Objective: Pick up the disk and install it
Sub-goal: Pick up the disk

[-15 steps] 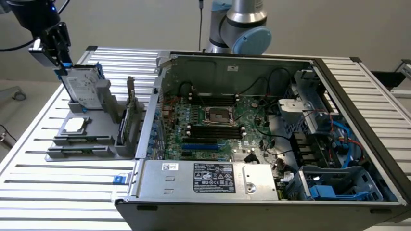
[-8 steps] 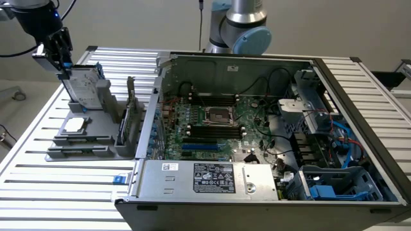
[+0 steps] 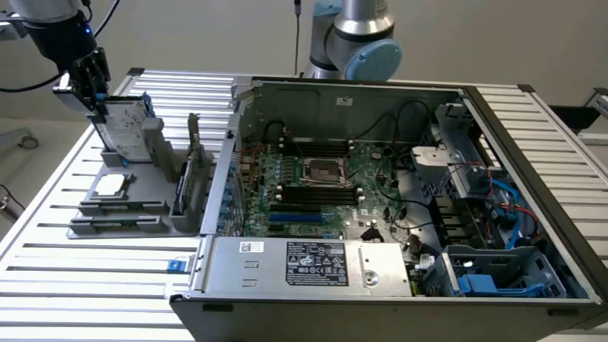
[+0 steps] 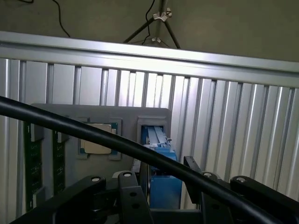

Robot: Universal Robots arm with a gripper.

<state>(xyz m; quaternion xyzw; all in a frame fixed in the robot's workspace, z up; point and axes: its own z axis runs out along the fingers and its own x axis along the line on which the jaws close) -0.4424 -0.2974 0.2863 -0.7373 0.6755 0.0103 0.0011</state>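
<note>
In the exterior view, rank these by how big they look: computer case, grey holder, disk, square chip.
Largest to smallest:
1. computer case
2. grey holder
3. disk
4. square chip
No two look alike in size, so the order is clear.

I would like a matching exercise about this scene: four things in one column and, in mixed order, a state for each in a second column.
Things:
1. disk
2. square chip
3. claw
4. computer case

States:
A. lies flat in the grey holder
B. open, fingers on either side of the disk
C. stands upright in the grey holder
D. lid off, board exposed

Pairs: 1-C, 2-A, 3-B, 4-D
</note>
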